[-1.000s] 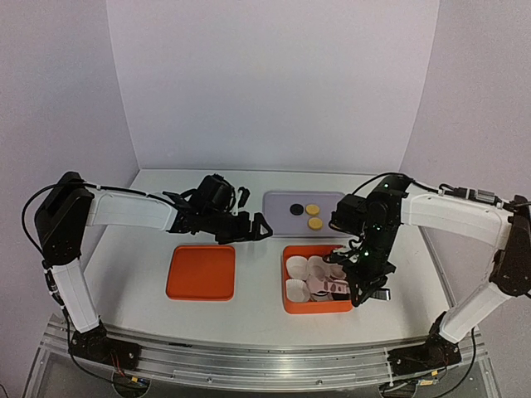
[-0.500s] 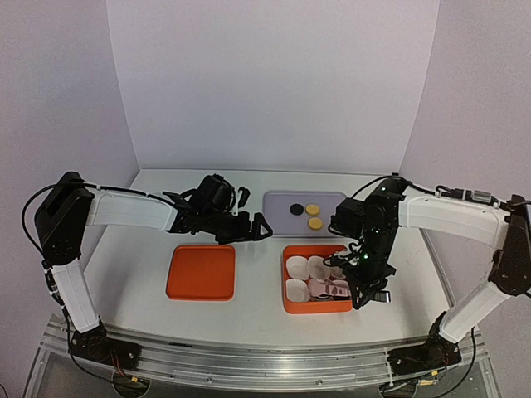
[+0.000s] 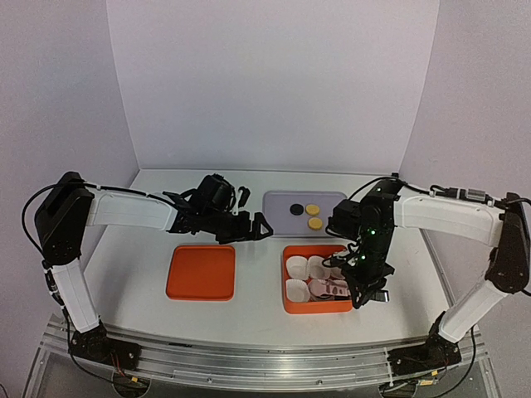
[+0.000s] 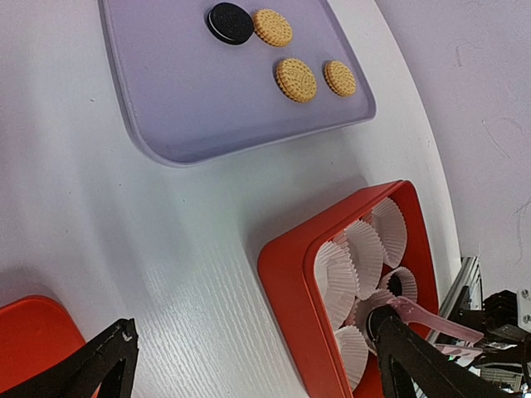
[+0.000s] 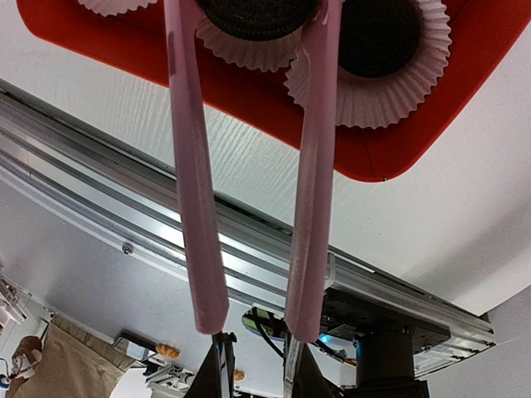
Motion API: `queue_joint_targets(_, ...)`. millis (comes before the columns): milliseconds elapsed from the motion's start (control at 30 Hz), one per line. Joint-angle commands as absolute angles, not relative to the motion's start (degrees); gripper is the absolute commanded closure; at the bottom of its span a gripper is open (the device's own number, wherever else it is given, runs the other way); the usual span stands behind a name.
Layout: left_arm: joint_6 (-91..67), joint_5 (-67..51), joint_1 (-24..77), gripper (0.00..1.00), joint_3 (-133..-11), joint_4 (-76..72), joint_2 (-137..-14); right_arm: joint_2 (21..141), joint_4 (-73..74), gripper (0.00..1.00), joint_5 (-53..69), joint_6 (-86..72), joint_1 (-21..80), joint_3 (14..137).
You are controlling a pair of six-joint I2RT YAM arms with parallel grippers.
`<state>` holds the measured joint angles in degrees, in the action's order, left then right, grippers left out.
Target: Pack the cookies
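Note:
My right gripper (image 3: 366,280) is shut on pink tongs (image 5: 192,166) and hangs over the red box (image 3: 289,305). The tong tips flank a black cookie (image 5: 257,15) lying in a white paper cup (image 5: 241,51). I cannot tell whether they still pinch it. A second black cookie (image 5: 377,37) lies in the neighbouring cup. On the lavender tray (image 4: 191,108) lie one black cookie (image 4: 231,22) and three yellow cookies (image 4: 296,79). My left gripper (image 3: 255,227) is open and empty, well above the table between the tray and the box.
An orange lid (image 3: 200,272) lies flat left of the red box. Several empty white paper cups (image 4: 358,253) fill the rest of the box. The table's metal front rail (image 5: 124,166) runs close below the box.
My right arm has shifted slightly left over the box with the tongs. The left arm has not moved.

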<state>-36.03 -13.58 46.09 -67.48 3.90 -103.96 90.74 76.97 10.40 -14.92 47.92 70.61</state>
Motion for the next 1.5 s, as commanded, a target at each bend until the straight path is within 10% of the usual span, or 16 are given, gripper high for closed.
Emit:
queue_joint_targets(0,-36.1,-13.9,46.2,0.0,-68.1,2.2,-103.8,90.8,93.7,0.84,9.0,-15.2,48.2,73.4)
queue_joint_targets(1467,-36.2,-12.8,46.1,0.0,-67.5,2.3,-103.2,93.0,86.7,0.8,3.5,-15.3,50.2,75.1)
